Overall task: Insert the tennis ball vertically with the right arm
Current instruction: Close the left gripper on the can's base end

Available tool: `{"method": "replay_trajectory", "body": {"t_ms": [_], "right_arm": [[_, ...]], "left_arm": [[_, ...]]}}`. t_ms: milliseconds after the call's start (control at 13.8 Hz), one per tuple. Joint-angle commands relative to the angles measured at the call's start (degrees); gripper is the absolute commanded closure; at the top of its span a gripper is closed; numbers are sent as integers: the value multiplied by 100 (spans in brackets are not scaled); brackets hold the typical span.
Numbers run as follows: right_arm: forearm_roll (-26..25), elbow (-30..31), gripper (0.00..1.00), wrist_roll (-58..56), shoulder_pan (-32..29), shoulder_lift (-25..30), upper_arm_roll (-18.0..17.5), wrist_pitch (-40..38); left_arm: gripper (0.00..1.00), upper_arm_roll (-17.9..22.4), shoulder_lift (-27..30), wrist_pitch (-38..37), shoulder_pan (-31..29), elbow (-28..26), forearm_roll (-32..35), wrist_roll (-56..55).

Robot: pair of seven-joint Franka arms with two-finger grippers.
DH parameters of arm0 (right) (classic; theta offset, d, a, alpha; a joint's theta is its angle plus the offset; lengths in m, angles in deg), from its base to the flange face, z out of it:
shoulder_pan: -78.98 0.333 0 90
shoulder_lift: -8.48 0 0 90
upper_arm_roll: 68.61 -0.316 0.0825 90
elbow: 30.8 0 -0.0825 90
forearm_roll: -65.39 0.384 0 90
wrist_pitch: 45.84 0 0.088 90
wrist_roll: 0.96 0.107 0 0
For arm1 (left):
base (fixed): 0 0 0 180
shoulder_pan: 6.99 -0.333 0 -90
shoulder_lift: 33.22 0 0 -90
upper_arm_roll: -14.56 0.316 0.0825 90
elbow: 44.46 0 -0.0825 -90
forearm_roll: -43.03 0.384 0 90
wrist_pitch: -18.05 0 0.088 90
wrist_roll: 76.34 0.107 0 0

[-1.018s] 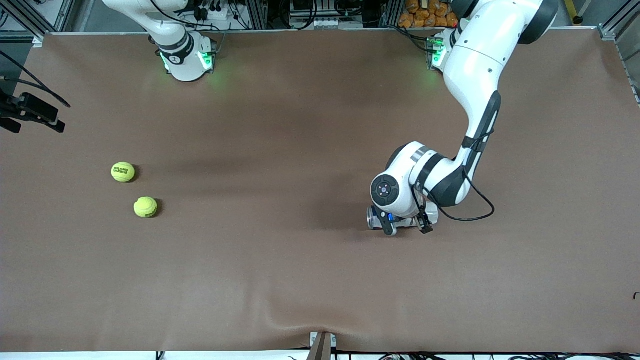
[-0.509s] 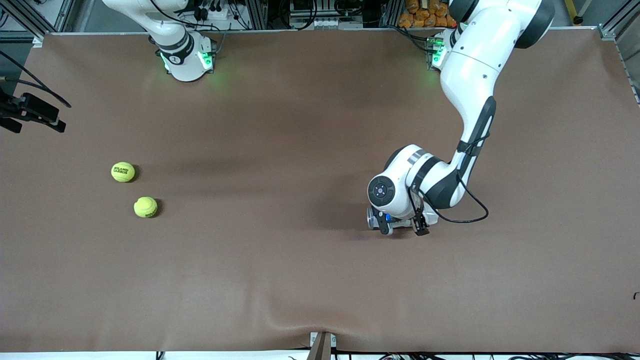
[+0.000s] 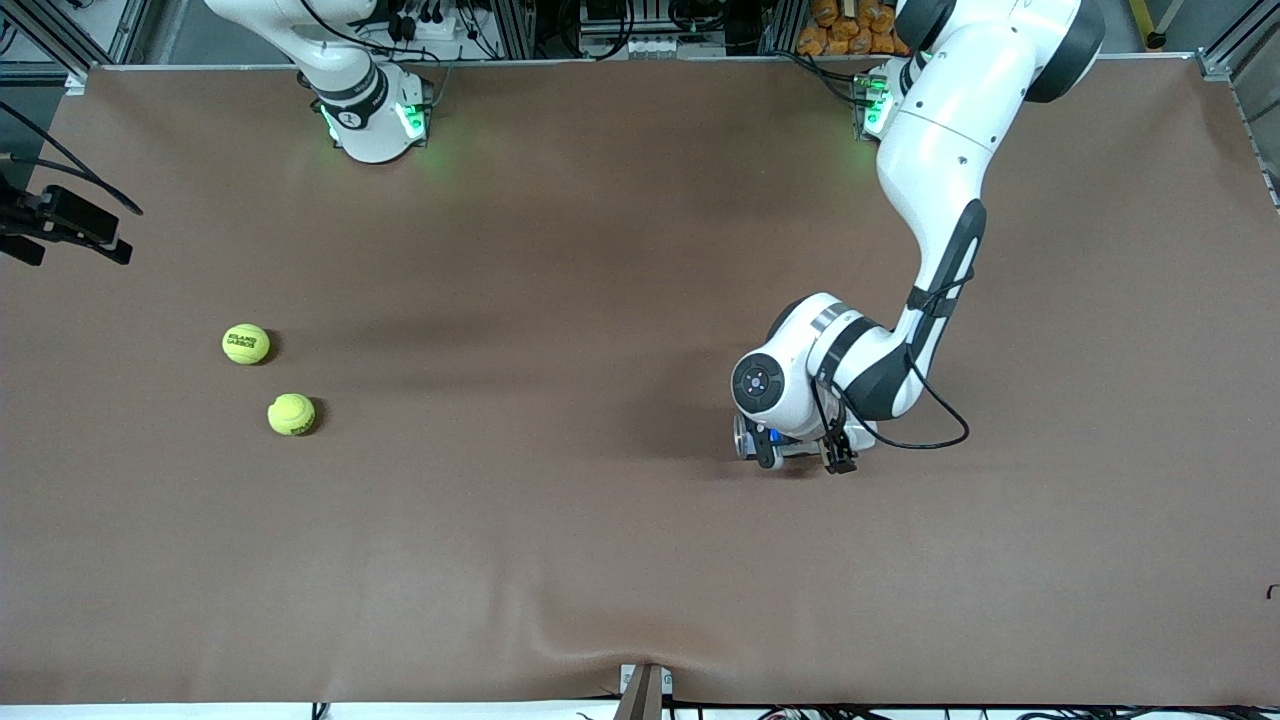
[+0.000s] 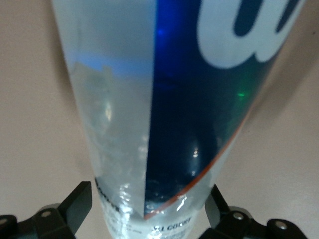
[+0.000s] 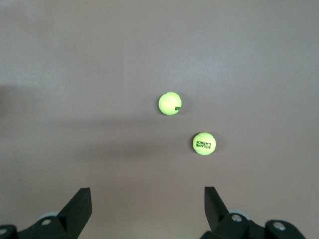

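Observation:
Two yellow-green tennis balls lie on the brown table toward the right arm's end. One has black print (image 3: pixel 245 344); the other (image 3: pixel 291 414) lies nearer the front camera. Both show in the right wrist view, the printed ball (image 5: pixel 204 144) and the other ball (image 5: pixel 170 103). My right gripper (image 5: pixel 147 204) is open and empty, high above them, and at the left edge of the front view. My left gripper (image 3: pixel 804 455) is low at the table, open, its fingers (image 4: pixel 77 201) on either side of a clear tube with a blue label (image 4: pixel 164 124). The tube's end (image 3: pixel 744 436) shows under the left wrist.
The brown mat (image 3: pixel 560 540) covers the whole table and has a wrinkle at its front edge (image 3: pixel 600 650). My black right gripper (image 3: pixel 60 225) sticks in at the right arm's end. The right arm's base (image 3: pixel 370 120) stands at the back edge.
The left arm's wrist and gripper have shifted slightly toward the right arm's end, staying around the tube. The balls have not moved.

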Motion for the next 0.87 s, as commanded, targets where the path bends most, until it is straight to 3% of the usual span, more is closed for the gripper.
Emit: {"method": "replay_trajectory", "body": {"t_ms": [0, 436, 800], "right_arm": [[30, -77, 0, -5, -108, -44, -77, -85], [30, -77, 0, -5, -109, -44, -68, -85], [30, -77, 0, -5, -117, -44, -68, -94]], "left_arm": [[0, 3, -146, 12, 30, 131, 150, 87], [1, 3, -216, 39, 30, 131, 283, 87], [24, -6, -243, 39, 82, 131, 370, 78]]}}
